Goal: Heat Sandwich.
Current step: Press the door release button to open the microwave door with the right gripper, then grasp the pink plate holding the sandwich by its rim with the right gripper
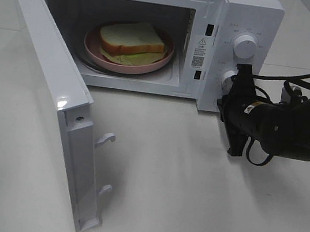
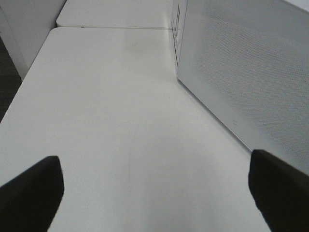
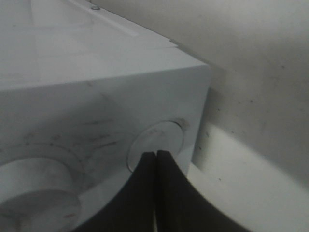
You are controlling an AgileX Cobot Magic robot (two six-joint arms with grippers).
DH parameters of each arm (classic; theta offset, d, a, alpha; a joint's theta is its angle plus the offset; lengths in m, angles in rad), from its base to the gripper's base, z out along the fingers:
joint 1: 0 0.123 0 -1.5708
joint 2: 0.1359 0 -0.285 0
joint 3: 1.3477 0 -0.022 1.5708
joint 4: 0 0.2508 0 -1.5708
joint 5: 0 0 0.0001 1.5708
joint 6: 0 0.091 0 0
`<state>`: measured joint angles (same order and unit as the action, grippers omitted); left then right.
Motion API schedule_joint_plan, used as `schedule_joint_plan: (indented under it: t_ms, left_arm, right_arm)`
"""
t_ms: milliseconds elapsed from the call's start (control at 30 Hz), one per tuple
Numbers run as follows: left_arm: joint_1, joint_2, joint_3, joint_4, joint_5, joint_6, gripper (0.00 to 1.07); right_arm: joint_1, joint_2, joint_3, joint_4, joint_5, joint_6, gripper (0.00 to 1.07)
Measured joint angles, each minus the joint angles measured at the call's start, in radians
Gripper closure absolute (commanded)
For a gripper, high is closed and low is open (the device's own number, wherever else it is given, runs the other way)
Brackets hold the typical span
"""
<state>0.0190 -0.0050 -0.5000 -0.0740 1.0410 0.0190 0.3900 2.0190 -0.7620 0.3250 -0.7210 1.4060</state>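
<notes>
**Operator:** Where is the sandwich located?

**Manual:** The sandwich (image 1: 133,38) is seated on the pink plate (image 1: 95,49) inside the cavity of the microwave (image 1: 257,14). The door (image 1: 50,77) of the microwave is swung wide open.

**Operator:** How are the pincers set?

**Manual:** The right pincer (image 3: 155,157) is closed, jaws together with nothing between them. Its tips are laid against the lower round button (image 3: 159,135) on the microwave's control panel, below the upper dial (image 1: 245,46). The left pincer (image 2: 154,191) is spread wide and empty, and is held low over the table (image 2: 120,121) beside a perforated white panel of the microwave.

**Operator:** How is the step in hand to be done well?

**Manual:** Loading is judged complete, and the controls are being addressed.
- The closed tips should be centred on the button and driven straight along its axis, so that slipping onto the rim is avoided.
- Force should be kept light, so that the microwave is not pushed back across the table.
- Heating cannot be expected with the door open. The door should be pushed shut at its free edge until both latch hooks are seated.
</notes>
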Motion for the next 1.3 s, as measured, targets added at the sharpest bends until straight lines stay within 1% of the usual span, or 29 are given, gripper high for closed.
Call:
schedule_joint_plan:
  t_ms: [333, 433, 467, 500, 533, 600, 667, 700, 767, 833, 867, 933, 1000, 1033, 1133, 1200, 1267, 1300]
  left_arm:
    - [0.000, 0.000, 0.000, 0.000, 0.000, 0.000, 0.09]
    - [0.000, 0.000, 0.000, 0.000, 0.000, 0.000, 0.09]
    - [0.000, 0.000, 0.000, 0.000, 0.000, 0.000, 0.09]
    - [0.000, 0.000, 0.000, 0.000, 0.000, 0.000, 0.09]
    - [0.000, 0.000, 0.000, 0.000, 0.000, 0.000, 0.09]
    - [0.000, 0.000, 0.000, 0.000, 0.000, 0.000, 0.09]
    - [0.000, 0.000, 0.000, 0.000, 0.000, 0.000, 0.09]
    - [0.000, 0.000, 0.000, 0.000, 0.000, 0.000, 0.09]
    - [0.000, 0.000, 0.000, 0.000, 0.000, 0.000, 0.09]
    - [0.000, 0.000, 0.000, 0.000, 0.000, 0.000, 0.09]
    - [0.000, 0.000, 0.000, 0.000, 0.000, 0.000, 0.09]
    - [0.000, 0.000, 0.000, 0.000, 0.000, 0.000, 0.09]
    - [0.000, 0.000, 0.000, 0.000, 0.000, 0.000, 0.09]
    - [0.000, 0.000, 0.000, 0.000, 0.000, 0.000, 0.09]
    - [0.000, 0.000, 0.000, 0.000, 0.000, 0.000, 0.09]
    - [0.000, 0.000, 0.000, 0.000, 0.000, 0.000, 0.09]
    - [0.000, 0.000, 0.000, 0.000, 0.000, 0.000, 0.09]
    - [0.000, 0.000, 0.000, 0.000, 0.000, 0.000, 0.09]
  right_arm:
    - [-0.001, -0.086, 0.075, -0.012, 0.103, -0.076, 1.06]
    - [-0.001, -0.166, 0.103, -0.013, 0.202, -0.161, 1.05]
    - [-0.001, -0.166, 0.103, -0.013, 0.202, -0.161, 1.05]
    - [-0.001, -0.184, 0.107, -0.013, 0.233, -0.190, 1.04]
    - [-0.001, -0.229, 0.108, -0.014, 0.325, -0.278, 1.04]
    - [-0.001, -0.265, 0.109, -0.016, 0.424, -0.379, 1.03]
    - [-0.001, -0.280, 0.109, -0.017, 0.462, -0.419, 1.03]
    - [-0.001, -0.313, 0.109, -0.017, 0.556, -0.510, 1.02]
    - [-0.001, -0.342, 0.110, -0.017, 0.629, -0.582, 1.02]
    - [-0.001, -0.353, 0.110, -0.018, 0.659, -0.614, 1.01]
    - [-0.001, -0.380, 0.111, -0.020, 0.721, -0.699, 1.01]
    - [-0.001, -0.404, 0.111, -0.022, 0.765, -0.767, 1.00]
    - [-0.001, -0.417, 0.111, -0.022, 0.780, -0.796, 1.00]
    - [-0.001, -0.441, 0.111, -0.023, 0.824, -0.855, 1.00]
    - [-0.001, -0.462, 0.107, -0.023, 0.877, -0.890, 0.99]
    - [-0.001, -0.487, 0.077, -0.024, 0.996, -0.949, 0.99]
    - [-0.001, -0.497, 0.047, -0.024, 1.069, -0.996, 0.98]
    - [-0.001, -0.497, 0.047, -0.024, 1.069, -0.996, 0.98]
